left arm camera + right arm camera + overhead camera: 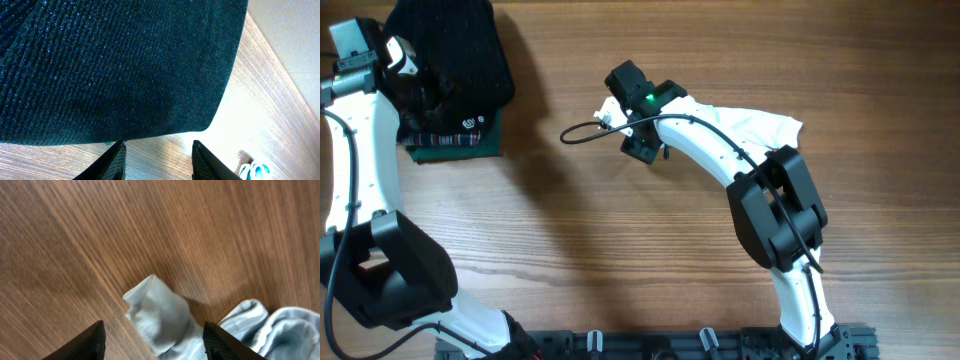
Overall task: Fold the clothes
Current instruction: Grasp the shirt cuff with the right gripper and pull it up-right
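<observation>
- The pale striped garment lies on the bench toward the far edge, right of the middle. The right arm crosses over it and hides much of it. What shows looks bunched rather than spread flat, so I judge the folding is hardly begun.
- In the right wrist view, one loose corner of the garment points out onto bare wood, with more rumpled cloth beside it. That corner is probably the free end a fold would start from.
- The right gripper hangs over this corner with its fingers spread wide, one on each side of the cloth and pinching nothing. This looks like lining up for a grasp; whether the tips touch the wood cannot be told.
- The left gripper is at the far left corner, away from the task's garment. Its fingers are parted and hold nothing, hanging just past the hem of the black knit garment.
- The black knit lies on a dark green garment with plaid trim, the two stacked in that corner, probably parked there to leave working room.
- A thin black cable loops out from the right wrist above the wood.
- No box, basket or tray is in view, so everything lies on the bench itself.
</observation>
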Available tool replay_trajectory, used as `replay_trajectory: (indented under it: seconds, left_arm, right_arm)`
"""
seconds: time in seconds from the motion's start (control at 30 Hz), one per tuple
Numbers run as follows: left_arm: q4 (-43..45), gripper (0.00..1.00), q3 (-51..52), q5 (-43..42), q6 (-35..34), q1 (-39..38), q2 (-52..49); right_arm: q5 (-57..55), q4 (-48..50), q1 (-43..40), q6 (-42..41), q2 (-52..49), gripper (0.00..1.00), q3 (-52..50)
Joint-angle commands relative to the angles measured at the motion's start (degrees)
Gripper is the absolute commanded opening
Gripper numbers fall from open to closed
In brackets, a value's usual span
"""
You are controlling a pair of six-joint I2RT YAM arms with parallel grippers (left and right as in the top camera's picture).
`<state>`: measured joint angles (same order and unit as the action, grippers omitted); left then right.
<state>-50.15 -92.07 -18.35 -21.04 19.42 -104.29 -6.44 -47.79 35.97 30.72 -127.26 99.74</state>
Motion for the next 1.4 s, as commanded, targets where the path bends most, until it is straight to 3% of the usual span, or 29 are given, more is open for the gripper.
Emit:
replay_trajectory:
  seconds: [0.0,0.63,0.93,1.1,1.37]
  left_arm:
    - [0.1,0.42,0.3,0.0,1.3,-0.1,1.9]
    - [0.2,0.43,0.3,0.9,1.3,-0.1,1.9]
    - [0.2,0.43,0.3,1.3,1.3,-0.1,1.7]
    - [0.2,0.43,0.3,1.3,1.3,-0.1,1.7]
    - [0.2,0.43,0.3,1.3,1.3,-0.1,1.7]
  right_arm:
    - [0.6,0.7,0.1,0.9,-0.9,0.60,0.6]
    - [0.4,0.5,0.1,2.2,-3.1,0.48,0.6]
    - [-1.3,1.3,0.1,1.4,-3.6,0.14,0.7]
    - [-2.9,1.7,0.1,0.5,-3.6,0.05,0.9]
    - [-3.3,0.5,-0.2,-8.2,-2.1,0.04,6.9]
